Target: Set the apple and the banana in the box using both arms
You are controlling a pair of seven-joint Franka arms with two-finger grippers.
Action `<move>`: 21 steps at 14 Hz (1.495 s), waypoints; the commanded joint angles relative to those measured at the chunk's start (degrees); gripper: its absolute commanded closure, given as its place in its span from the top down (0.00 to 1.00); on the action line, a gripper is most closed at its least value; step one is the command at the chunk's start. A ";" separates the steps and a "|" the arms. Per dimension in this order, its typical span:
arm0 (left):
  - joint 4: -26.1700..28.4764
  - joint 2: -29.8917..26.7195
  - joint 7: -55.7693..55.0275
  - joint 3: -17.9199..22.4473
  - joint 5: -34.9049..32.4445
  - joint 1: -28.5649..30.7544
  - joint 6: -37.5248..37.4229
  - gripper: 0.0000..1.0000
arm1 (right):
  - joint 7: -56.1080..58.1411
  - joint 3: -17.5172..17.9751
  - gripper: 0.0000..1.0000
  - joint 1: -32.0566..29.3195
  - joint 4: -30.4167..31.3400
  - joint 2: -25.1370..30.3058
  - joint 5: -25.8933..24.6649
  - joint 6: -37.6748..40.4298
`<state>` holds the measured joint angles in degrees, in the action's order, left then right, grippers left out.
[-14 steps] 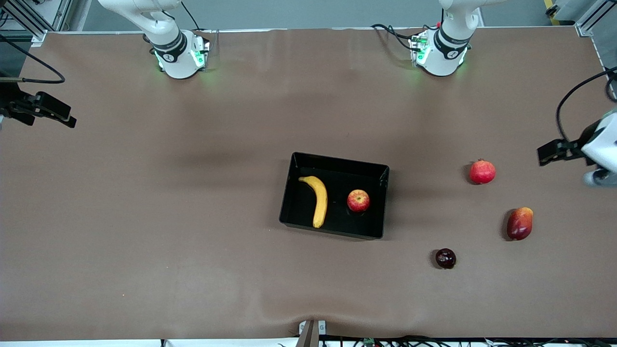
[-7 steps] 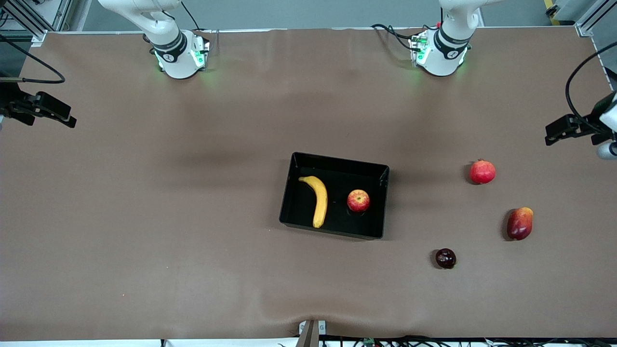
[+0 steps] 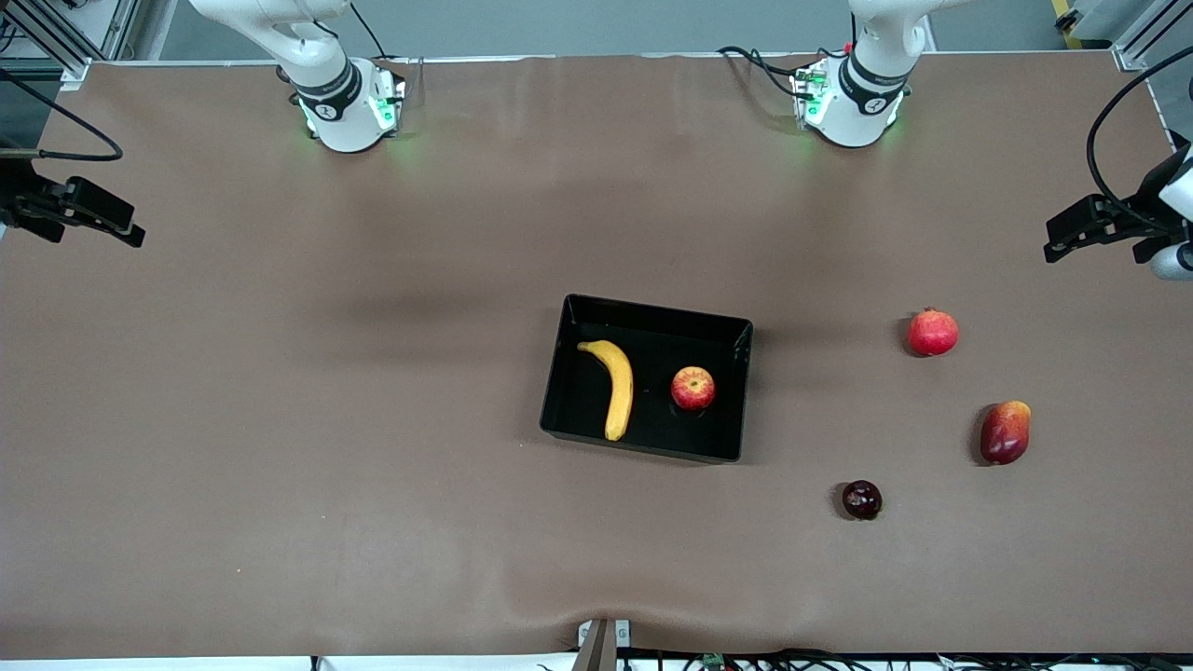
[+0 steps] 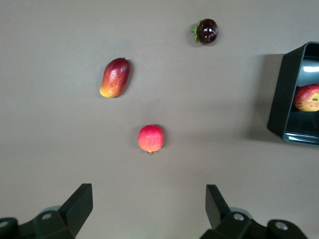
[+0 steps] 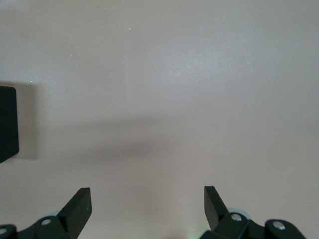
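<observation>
The black box [image 3: 736,391] stands in the middle of the table. The yellow banana [image 3: 615,387] and the red apple [image 3: 692,388] lie side by side in it, the apple toward the left arm's end. My left gripper [image 3: 1058,244] is open and empty over bare table at the left arm's end; its wrist view [image 4: 149,191] shows the box's corner [image 4: 279,94] and part of the apple [image 4: 308,97]. My right gripper [image 3: 130,231] is open and empty over bare table at the right arm's end; its wrist view [image 5: 148,194] shows the box's edge [image 5: 7,124].
A red pomegranate [image 3: 933,333], a dark-red-and-orange mango [image 3: 1005,432] and a small dark purple fruit [image 3: 861,499] lie on the table between the box and the left arm's end. They also show in the left wrist view: pomegranate [image 4: 151,138], mango [image 4: 115,77], dark fruit [image 4: 206,31].
My left gripper has drawn back from the pomegranate and mango toward the table's far side. The right arm and the fruits have not moved.
</observation>
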<state>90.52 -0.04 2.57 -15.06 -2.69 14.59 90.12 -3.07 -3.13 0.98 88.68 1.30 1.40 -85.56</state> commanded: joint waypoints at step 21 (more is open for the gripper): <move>4.67 -6.56 -3.36 14.18 1.11 -17.93 -4.25 1.00 | -0.71 0.31 1.00 0.07 -0.26 0.37 0.09 -0.04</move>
<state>94.68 -5.71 -0.43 -1.38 -2.58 -3.05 85.92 -3.07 -2.96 1.06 88.68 1.30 1.40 -85.59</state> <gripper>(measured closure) 0.000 0.000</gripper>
